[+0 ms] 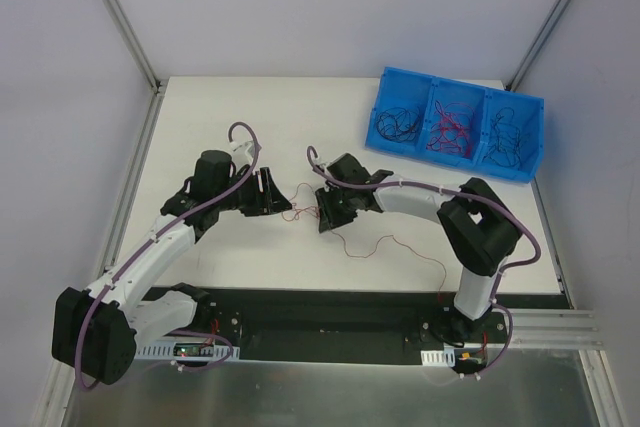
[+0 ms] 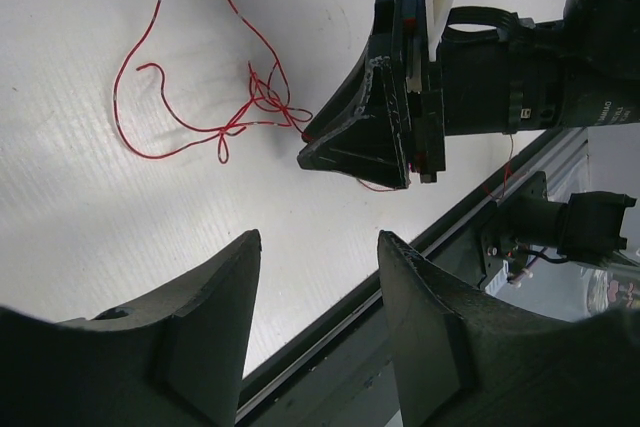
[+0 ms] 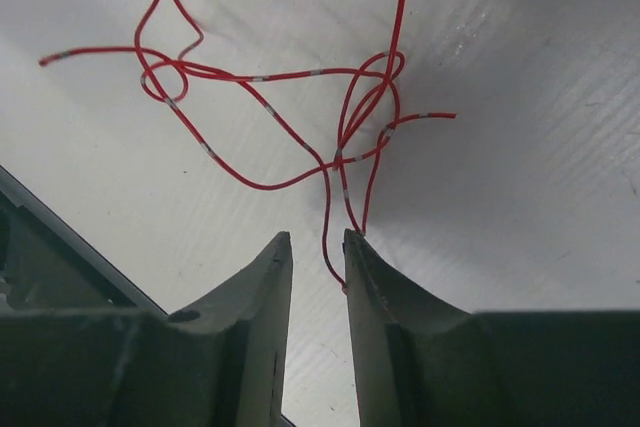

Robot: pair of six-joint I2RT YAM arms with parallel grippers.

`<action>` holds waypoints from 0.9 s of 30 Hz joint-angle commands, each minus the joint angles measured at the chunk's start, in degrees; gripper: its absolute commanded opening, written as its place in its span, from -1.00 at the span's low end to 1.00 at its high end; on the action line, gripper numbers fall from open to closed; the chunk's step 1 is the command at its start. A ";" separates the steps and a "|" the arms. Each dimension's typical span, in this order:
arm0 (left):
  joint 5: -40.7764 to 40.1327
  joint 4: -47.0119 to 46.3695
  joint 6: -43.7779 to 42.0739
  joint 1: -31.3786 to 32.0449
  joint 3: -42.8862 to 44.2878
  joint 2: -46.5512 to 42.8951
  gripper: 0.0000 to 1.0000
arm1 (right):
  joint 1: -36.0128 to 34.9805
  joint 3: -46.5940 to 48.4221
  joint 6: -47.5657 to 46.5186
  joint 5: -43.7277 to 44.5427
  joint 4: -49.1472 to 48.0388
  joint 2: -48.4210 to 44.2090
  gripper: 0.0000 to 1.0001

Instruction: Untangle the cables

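Note:
A small tangle of thin red cables (image 1: pixel 300 213) lies on the white table between my two grippers. It shows in the left wrist view (image 2: pixel 215 97) and in the right wrist view (image 3: pixel 345 117). My left gripper (image 1: pixel 280 197) is half open and empty (image 2: pixel 318 242), a little short of the tangle. My right gripper (image 1: pixel 322 219) sits at the tangle's other side. Its jaws (image 3: pixel 317 235) are narrowly apart, with one red strand running between them and touching the right finger (image 3: pixel 365 257). A long red cable (image 1: pixel 400 243) trails from the right gripper towards the table's front right.
A blue three-compartment bin (image 1: pixel 440 157) stands at the back right, holding black cables (image 1: pixel 398 124), red cables (image 1: pixel 452 132) and more black cables (image 1: pixel 505 137). The table's dark front rail (image 2: pixel 400 277) runs well in front of the left gripper.

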State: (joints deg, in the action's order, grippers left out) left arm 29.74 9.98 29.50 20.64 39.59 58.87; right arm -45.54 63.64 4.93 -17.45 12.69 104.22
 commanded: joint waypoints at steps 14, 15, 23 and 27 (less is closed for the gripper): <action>8.84 -12.70 -5.68 3.00 0.04 -12.13 0.67 | 3.08 2.54 -8.08 -19.01 8.04 -18.96 -1.00; 9.02 -12.70 -5.59 3.09 0.57 -11.16 0.66 | 3.44 3.50 -9.14 -20.33 9.19 -19.67 -1.00; 6.84 -12.62 -7.17 6.25 3.91 -2.72 0.61 | 5.20 10.71 -8.80 -27.98 12.19 -23.36 -1.00; -2.82 -8.24 -5.33 6.25 4.61 0.71 0.07 | 5.29 12.30 -6.26 -29.74 10.79 -26.26 -1.00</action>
State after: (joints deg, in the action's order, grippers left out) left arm 35.29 -0.58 24.29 26.68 41.01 57.45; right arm -40.47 72.40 -2.46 -41.91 23.88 82.83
